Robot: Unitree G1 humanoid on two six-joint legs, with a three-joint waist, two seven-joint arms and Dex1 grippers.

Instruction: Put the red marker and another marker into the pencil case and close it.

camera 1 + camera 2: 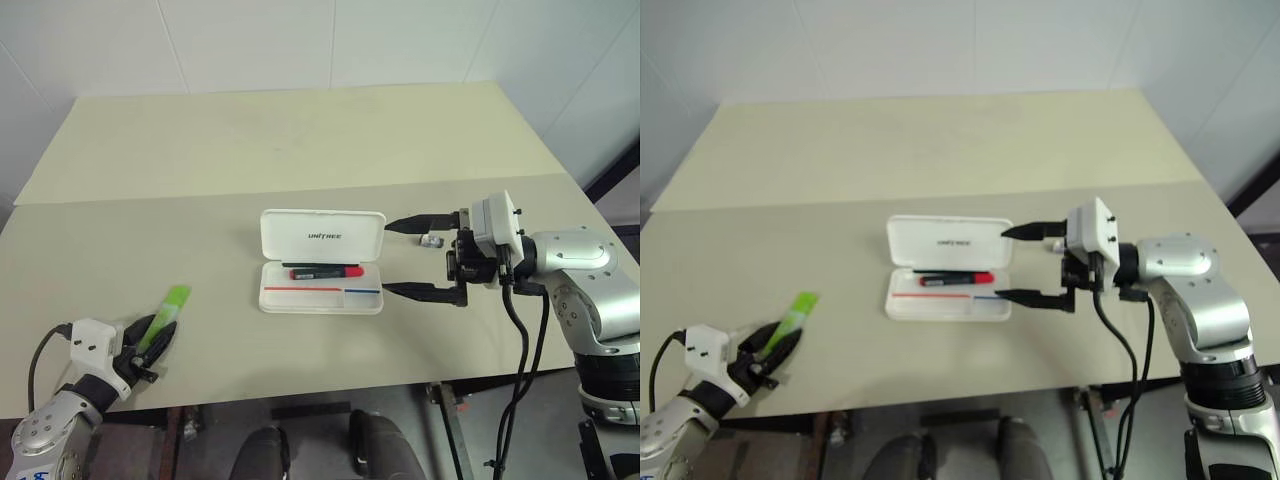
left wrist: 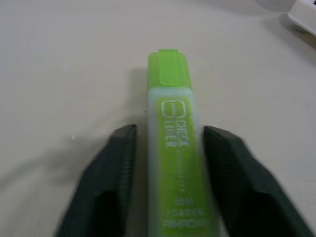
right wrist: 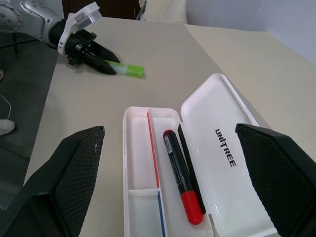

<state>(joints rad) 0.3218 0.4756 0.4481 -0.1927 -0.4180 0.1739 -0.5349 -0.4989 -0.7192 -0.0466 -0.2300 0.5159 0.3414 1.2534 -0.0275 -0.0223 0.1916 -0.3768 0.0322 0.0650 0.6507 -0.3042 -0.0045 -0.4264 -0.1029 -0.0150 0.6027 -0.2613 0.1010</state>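
Left hand [image 2: 168,153] straddles translucent green marker [image 2: 173,148], grip uncertain; right hand [image 1: 400,257] released.

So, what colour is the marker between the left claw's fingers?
Light green marker, translucent with white lettering; clearest in the left wrist view.

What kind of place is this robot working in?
Probably a lab or test room: a bare pale tabletop against plain white walls, holding an open white plastic pencil case and a light green marker.
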